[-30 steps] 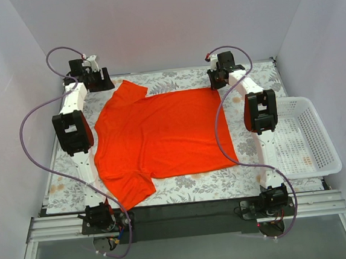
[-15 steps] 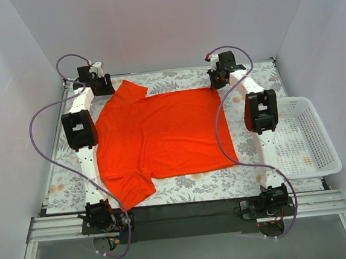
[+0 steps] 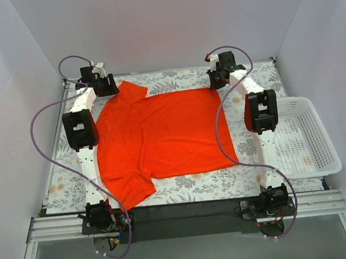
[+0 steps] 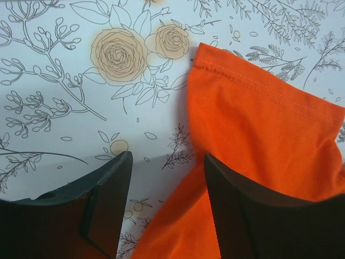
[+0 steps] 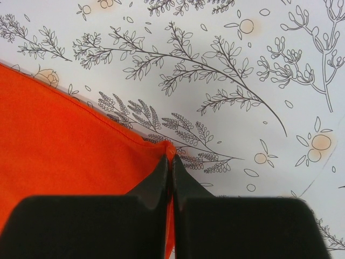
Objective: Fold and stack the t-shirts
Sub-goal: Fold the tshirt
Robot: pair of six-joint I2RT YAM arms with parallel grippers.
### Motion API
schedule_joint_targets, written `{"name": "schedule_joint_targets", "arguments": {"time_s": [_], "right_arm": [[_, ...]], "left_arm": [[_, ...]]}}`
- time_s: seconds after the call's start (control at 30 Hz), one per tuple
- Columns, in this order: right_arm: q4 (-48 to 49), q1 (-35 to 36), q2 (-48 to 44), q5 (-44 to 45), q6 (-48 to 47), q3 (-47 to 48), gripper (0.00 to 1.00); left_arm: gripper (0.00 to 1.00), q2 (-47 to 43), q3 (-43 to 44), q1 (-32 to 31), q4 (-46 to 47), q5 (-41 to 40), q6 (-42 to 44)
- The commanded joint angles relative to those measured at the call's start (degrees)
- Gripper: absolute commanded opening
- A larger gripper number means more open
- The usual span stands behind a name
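One bright orange-red t-shirt (image 3: 161, 136) lies spread flat on the floral mat (image 3: 175, 81), neck toward the left. My left gripper (image 3: 110, 86) hovers at the far left sleeve. In the left wrist view this gripper (image 4: 167, 156) is open; one finger is over the bare mat and the other over the sleeve (image 4: 259, 124), whose edge runs between them. My right gripper (image 3: 217, 83) is at the shirt's far right corner. The right wrist view shows it (image 5: 171, 159) shut, pinching the hem corner of the t-shirt (image 5: 70, 140).
A white plastic basket (image 3: 304, 136) stands on the mat's right edge, beside the right arm. White walls close in the table at the back and both sides. Purple cables loop out from both arms.
My left arm has swung right and a little nearer, bringing its gripper onto the far sleeve. The right arm and the shirt have not visibly moved.
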Motion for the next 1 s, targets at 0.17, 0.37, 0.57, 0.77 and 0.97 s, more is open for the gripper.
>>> {"name": "schedule_joint_targets", "arguments": {"time_s": [0.17, 0.37, 0.57, 0.77, 0.97], "right_arm": [[1.28, -0.18, -0.04, -1.39, -0.38, 0.12, 0.01], [1.19, -0.09, -0.04, -1.48, -0.46, 0.12, 0.01], [1.28, -0.18, -0.13, -1.56, -0.73, 0.04, 0.01], [1.19, -0.09, -0.48, -1.39, -1.69, -0.40, 0.01], [1.36, -0.09, -0.57, -1.39, -2.04, -0.32, 0.01]], "left_arm": [[0.57, -3.36, 0.42, 3.64, -3.02, 2.08, -9.23], [0.57, -3.18, 0.16, 5.66, -2.58, 9.62, -11.52], [0.49, -3.01, -0.89, 4.96, -4.60, 13.16, -8.10], [0.48, -2.04, -0.90, 2.85, -6.71, 12.28, -4.58], [0.40, -0.72, 2.17, 1.54, -7.15, 10.79, -3.96]]}}
